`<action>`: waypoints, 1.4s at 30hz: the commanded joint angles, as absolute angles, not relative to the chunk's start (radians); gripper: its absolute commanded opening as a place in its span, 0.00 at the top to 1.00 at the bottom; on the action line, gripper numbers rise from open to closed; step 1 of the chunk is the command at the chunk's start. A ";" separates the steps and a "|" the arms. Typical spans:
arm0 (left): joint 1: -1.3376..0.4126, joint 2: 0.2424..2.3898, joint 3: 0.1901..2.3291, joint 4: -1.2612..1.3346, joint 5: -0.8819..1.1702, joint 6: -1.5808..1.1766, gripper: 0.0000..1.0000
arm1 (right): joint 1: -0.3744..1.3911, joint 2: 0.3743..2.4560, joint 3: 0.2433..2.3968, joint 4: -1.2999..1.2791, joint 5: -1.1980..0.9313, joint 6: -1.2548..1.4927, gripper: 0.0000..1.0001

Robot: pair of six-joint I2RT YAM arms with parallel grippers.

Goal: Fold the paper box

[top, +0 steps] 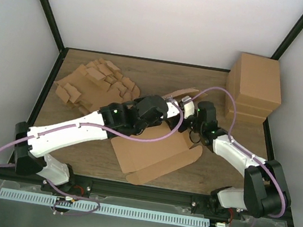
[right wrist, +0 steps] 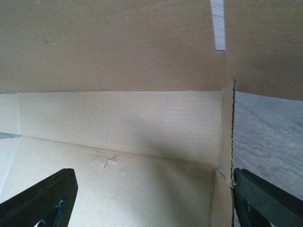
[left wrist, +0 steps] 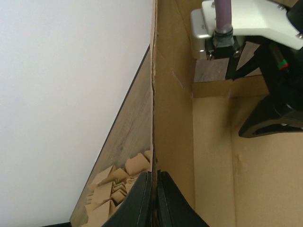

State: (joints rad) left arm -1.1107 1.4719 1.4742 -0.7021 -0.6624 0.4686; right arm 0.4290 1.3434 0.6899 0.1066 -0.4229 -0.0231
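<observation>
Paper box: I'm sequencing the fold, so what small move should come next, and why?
Probably close the right gripper on the upright flap edge standing between its open fingers, near the right one. The left gripper pinches a wall of the paper box upright, so this grip would give control of the next fold.

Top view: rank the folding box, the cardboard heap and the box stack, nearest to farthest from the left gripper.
1. Paper box, pinched in the left gripper.
2. Cardboard heap, back left.
3. Box stack, back right corner.
</observation>
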 commanded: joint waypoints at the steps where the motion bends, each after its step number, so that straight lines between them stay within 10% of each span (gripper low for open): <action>1: -1.115 1.429 1.511 -0.678 -0.610 0.452 0.95 | 0.448 1.332 0.724 0.170 -0.427 -0.076 0.09; 20: -1.116 1.405 1.518 -0.680 -0.618 0.434 0.95 | 0.466 1.329 0.714 0.197 -0.349 -0.040 0.19; 27: -1.114 1.414 1.506 -0.696 -0.675 0.411 0.95 | 0.433 1.198 0.525 0.381 -0.392 0.126 0.01; 42: -1.114 1.351 1.557 -0.736 -0.585 0.360 0.92 | 0.174 1.288 0.518 0.541 -0.776 0.288 0.00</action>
